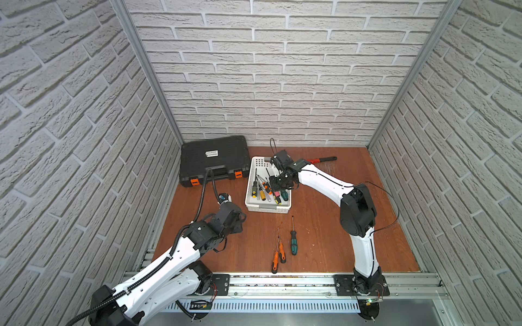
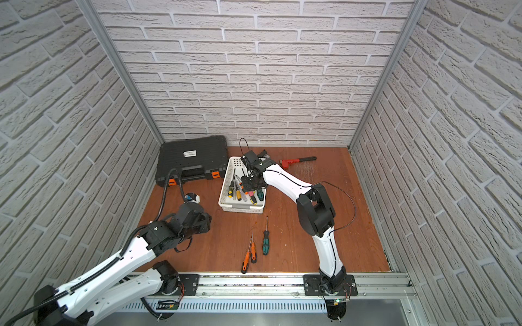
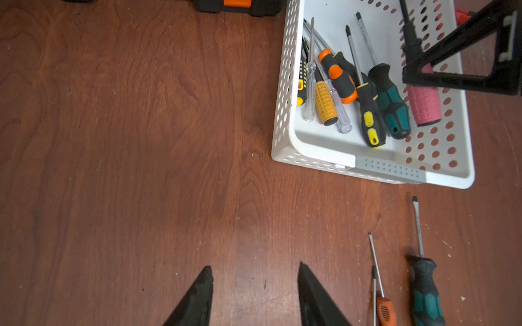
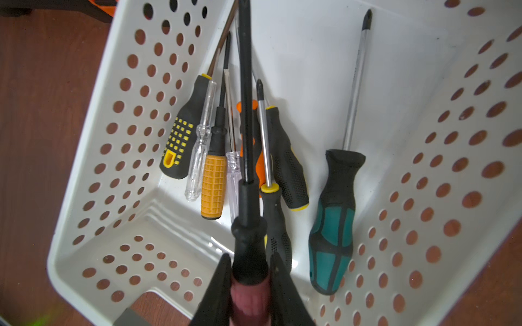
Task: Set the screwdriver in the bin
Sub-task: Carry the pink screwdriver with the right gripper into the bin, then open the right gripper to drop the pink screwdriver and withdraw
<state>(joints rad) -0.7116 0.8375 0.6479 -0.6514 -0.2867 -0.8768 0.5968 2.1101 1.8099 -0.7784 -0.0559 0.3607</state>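
right end effector (image 4: 250, 262): clenched on pink screwdriver (image 4: 248, 296); fingers either side of handle, just behind blk collar. Hangs over bin (image 1: 267, 209) in both top views.
pink screwdriver: in right grip, inside bin's outline, above the pile. Shaft runs lengthwise twd far end wall, handle twd near end. Touching pile or bin floor: can't tell.
bin: white, perforated walls, grey handle slot on near end. Mid-surface, just right of case (image 1: 214, 158), not touching it.
bin contents: several screwdrivers, handles twd near end, shafts fanned twd far end. Incl. green one (image 4: 333, 225) lying apart on one side, amber ribbed one (image 4: 213, 186), clear one (image 4: 199, 158), blk/yellow one (image 4: 178, 141), orange/blk one (image 3: 339, 76) partly under the others.
left end effector (image 3: 254, 266): released, jaws apart, over bare surface (image 3: 127, 141). Near-left of bin, well apart from it.
loose green screwdriver (image 1: 293, 242): flat on surface, near side of bin, tip twd bin.
orange pair (image 1: 282, 252): 2 slim screwdrivers just left of the loose green one, lying close together.
case: blk, ribbed, orange latches, lid down; far-left corner.
wrench (image 2: 291, 161): red head, blk handle; far side of surface, right of bin.
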